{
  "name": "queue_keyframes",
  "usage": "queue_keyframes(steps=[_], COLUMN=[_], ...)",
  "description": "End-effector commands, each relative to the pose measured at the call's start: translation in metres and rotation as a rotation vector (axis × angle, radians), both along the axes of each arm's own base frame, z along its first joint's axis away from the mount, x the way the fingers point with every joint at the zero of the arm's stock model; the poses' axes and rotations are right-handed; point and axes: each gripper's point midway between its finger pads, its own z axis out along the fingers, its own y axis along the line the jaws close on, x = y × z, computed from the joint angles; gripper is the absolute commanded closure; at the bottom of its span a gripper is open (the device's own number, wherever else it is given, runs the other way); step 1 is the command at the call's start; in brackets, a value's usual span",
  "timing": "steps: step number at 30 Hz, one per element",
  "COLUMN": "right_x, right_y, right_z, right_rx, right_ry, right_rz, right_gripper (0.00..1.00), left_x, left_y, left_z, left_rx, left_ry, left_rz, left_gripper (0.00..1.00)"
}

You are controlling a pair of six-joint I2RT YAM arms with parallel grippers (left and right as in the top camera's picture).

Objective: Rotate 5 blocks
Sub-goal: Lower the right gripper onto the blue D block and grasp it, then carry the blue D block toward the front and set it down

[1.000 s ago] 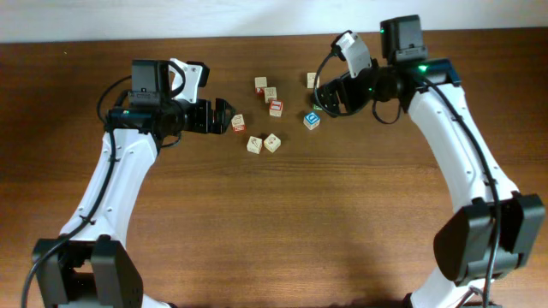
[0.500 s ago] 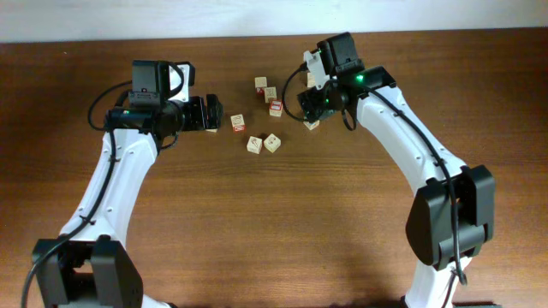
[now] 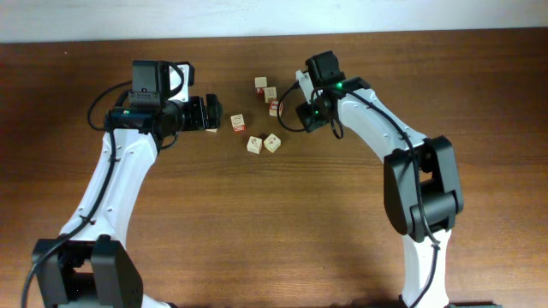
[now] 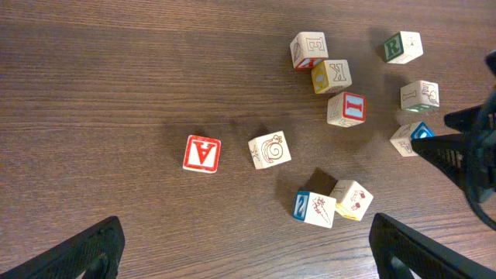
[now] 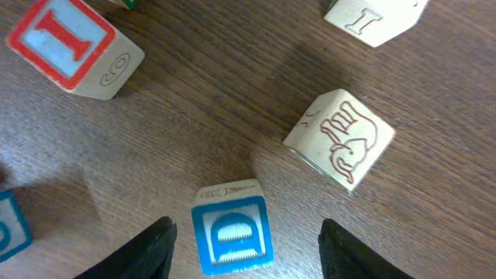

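While the left jaws hang wide apart and empty above the tabletop (image 4: 108, 85), the right jaws are apart too. One finger (image 5: 151, 249) stands on each side of the blue D block (image 5: 231, 235), with bare wood showing between block and finger on both sides, so they clamp nothing. That block sits flat on the tabletop, blue face up.

Near it in the right wrist view lie the red I block (image 5: 68, 45) up and to the left, a pale block with a line drawing (image 5: 341, 139) to the right, and another pale block (image 5: 376, 17) at the top edge.

The left wrist view shows more blocks. The green R block (image 4: 402, 46) lies at the far right, and an E block (image 4: 308, 50) sits just beside a yellow K block (image 4: 332, 76). There is also a snail block (image 4: 270, 149), and lower down two blocks (image 4: 314, 208) are pressed together. The red A cube (image 4: 202, 153) lies just left of the snail block.
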Motion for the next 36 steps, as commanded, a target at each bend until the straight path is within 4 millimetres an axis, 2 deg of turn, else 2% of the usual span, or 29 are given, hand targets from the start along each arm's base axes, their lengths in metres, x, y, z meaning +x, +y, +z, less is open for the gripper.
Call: queue_keyframes(steps=[1,4,11,23,28,31,33,36], right_x=[0.002,0.005,0.008,-0.007,-0.005,-0.01,-0.016,-0.033], right_y=[0.004,0.005,0.002,-0.011,-0.01,-0.008,-0.005,-0.012], right_z=[-0.011,-0.011,-0.016,-0.024,-0.021,-0.01,0.008,0.04], right_rx=[0.018,0.027,0.024,0.021,0.026,0.043,0.067,0.082], right_ry=[0.016,0.006,-0.004,0.07,0.06,0.071,0.087,0.117], right_rz=[-0.015,-0.037,-0.073,-0.254,-0.253,-0.245,-0.239,-0.311], right_gripper=[0.44,0.52,0.57,0.62,0.71,0.73,0.73,0.73], left_x=[0.004,0.004,0.004,0.004,0.004,0.004,0.004,0.004], left_y=[0.0,0.0,0.0,0.0,0.0,0.0,0.0,0.0], left_z=[0.005,0.005,0.005,0.005,0.005,0.005,0.005,0.005], left_rx=[0.0,0.0,0.0,0.0,0.0,0.0,0.0,0.0], left_ry=[-0.009,-0.009,-0.009,-0.009,-0.009,-0.009,-0.009,-0.009], left_rz=[0.014,0.014,0.014,0.014,0.014,0.014,0.014,0.014], left_gripper=[0.01,0.01,0.01,0.01,0.01,0.01,0.01,0.01])
